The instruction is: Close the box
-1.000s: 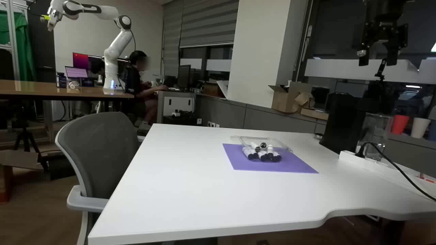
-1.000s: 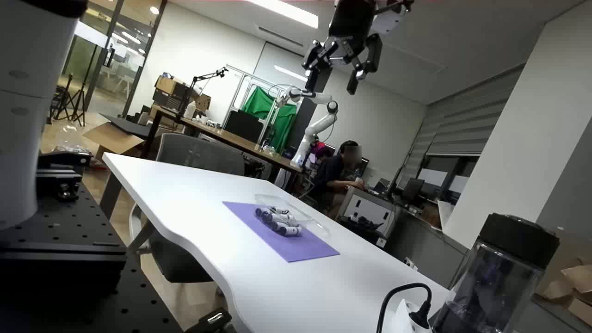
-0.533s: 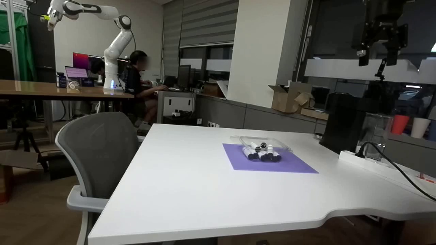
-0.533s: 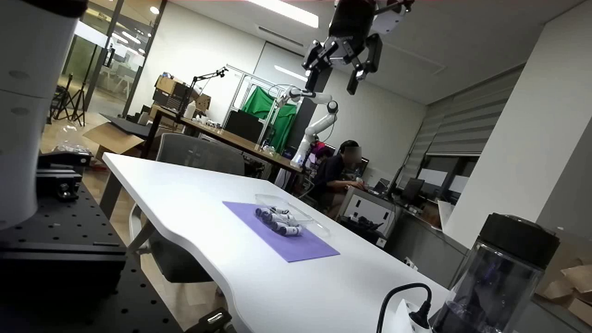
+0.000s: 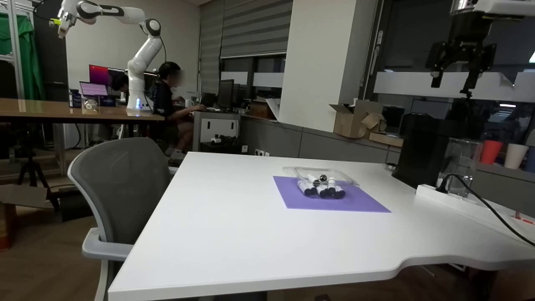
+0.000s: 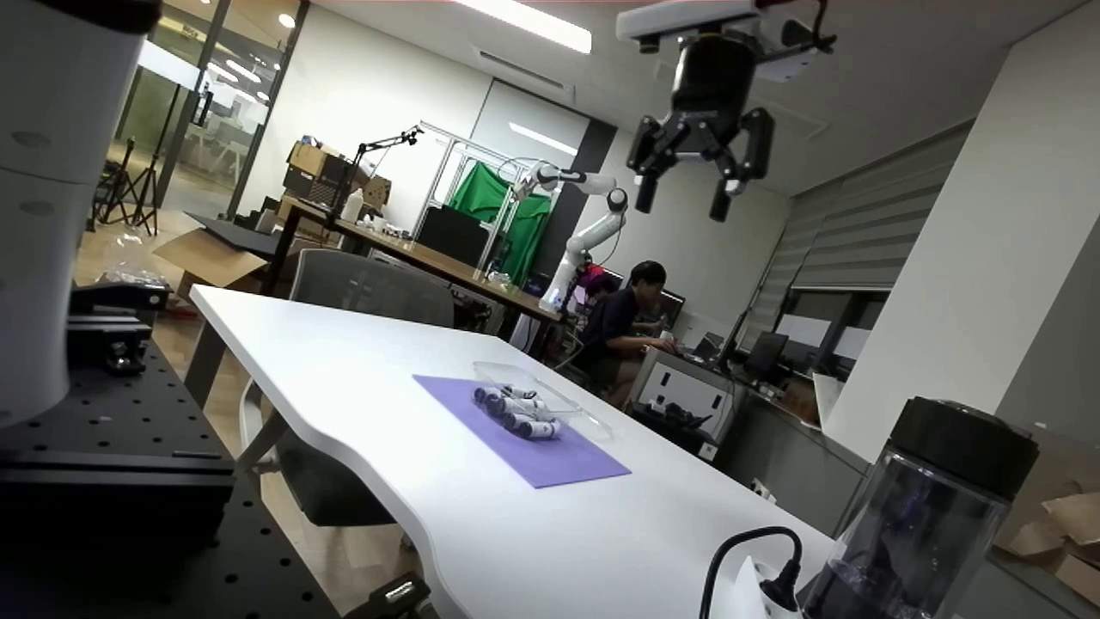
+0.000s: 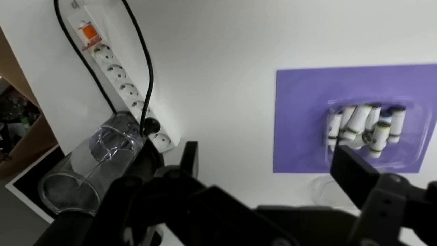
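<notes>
Ok so your Robotiq gripper [image 6: 683, 206] hangs way up above the white desk [image 5: 234, 234], off to one side of the purple mat [image 7: 300, 119], with the jaws spread wide and just air between them. Your clear plastic box [image 7: 406, 155] is sitting on that mat, and it's open: the see-through lid [image 7: 327, 192] is laid back and pokes out past the mat's edge, over the desk. One of your jaws blocks part of the lid in the wrist view and the plastic is pretty faint, so you can't tell how flat it lies. Inside the box you've got a loose pile of white tubes [image 7: 379, 136] with dark ends, some lying on top of others. Over at the power strip [image 7: 117, 73] you've got a black cable [image 7: 150, 68] plugged in, and a clear bottle [image 6: 919, 524] with a black cap just beside it. There's a grey mesh chair [image 5: 125, 184] by the desk in both exterior views, plus another white robot arm [image 5: 136, 85] on a brown table [image 5: 42, 109] behind.
</notes>
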Controlling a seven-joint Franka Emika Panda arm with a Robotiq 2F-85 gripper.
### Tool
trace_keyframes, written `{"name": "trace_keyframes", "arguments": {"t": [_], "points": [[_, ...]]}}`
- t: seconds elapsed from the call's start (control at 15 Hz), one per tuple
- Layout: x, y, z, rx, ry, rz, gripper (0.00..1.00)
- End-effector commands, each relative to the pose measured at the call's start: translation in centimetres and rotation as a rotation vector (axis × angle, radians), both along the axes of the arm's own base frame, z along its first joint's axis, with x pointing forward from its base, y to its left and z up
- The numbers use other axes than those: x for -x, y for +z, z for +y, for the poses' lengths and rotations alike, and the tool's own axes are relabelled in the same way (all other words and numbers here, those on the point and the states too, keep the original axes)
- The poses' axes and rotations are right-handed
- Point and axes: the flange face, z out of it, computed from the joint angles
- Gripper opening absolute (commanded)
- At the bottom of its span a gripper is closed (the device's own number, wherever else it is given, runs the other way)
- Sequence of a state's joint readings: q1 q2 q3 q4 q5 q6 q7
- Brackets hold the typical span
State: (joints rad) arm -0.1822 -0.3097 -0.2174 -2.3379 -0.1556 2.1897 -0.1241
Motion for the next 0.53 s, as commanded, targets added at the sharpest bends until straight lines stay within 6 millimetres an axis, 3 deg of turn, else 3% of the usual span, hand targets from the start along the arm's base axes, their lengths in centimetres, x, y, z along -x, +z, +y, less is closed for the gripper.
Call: {"name": "trace_keyframes", "arguments": {"t": [0.0,0.27,0.47], "points": [[-5.8,-2.0,-5.8,-0.033,-0.127,-0.089,1.0],[-11.4,-5.8,-9.9,-0.144,-0.264,-0.138,1.0],[-15.3,-9.4,-11.7,-0.248,-0.341,-0.13,1.0]]}}
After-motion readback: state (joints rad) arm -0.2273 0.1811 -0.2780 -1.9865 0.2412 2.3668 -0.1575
